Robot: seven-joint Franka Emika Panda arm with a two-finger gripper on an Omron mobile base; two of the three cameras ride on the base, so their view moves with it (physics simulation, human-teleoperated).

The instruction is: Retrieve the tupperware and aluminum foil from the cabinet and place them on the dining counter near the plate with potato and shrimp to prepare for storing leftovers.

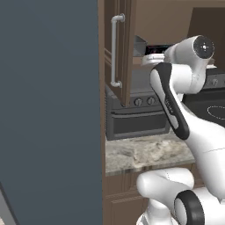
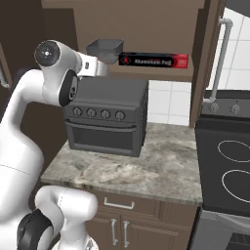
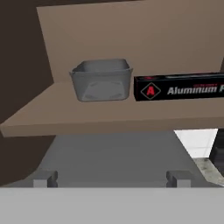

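the cabinet (image 2: 146, 19) hangs open on the wall, its dark brown door (image 1: 121, 48) swung out with a long silver bar handle (image 1: 115, 50) running down it. inside, a pale tan inner shelf (image 3: 109, 111) carries both task things side by side: the tupperware (image 3: 102, 80), a grey lidless tub with sloping sides, sits upright toward the left in the hand view, and the aluminum foil (image 3: 179, 87), a long slim black box with a red mark and white lettering, lies just beside it on the right, its long side facing outward; whether the two touch is hard to tell. in the right base view the foil's red end (image 2: 181, 61) points toward the open door. below the shelf a dark grey toaster oven (image 2: 107, 117) with a row of round knobs stands on a grey-beige veined marble worktop (image 2: 161, 166), which rests on brown base cabinets (image 2: 122, 219) with silver handles. to the right of the worktop is a black stove (image 2: 229, 166) with ring-marked burners, and white tiled wall (image 2: 168, 102) shows behind. a tall flat grey-blue panel (image 1: 48, 110) fills the left side of the left base view. the gripper (image 3: 112, 178) is raised to shelf height in front of the cabinet, pointed at the tub and foil; its two grey finger tips (image 3: 46, 178) stand wide apart, with nothing between them, short of the shelf edge and above the toaster oven's top.
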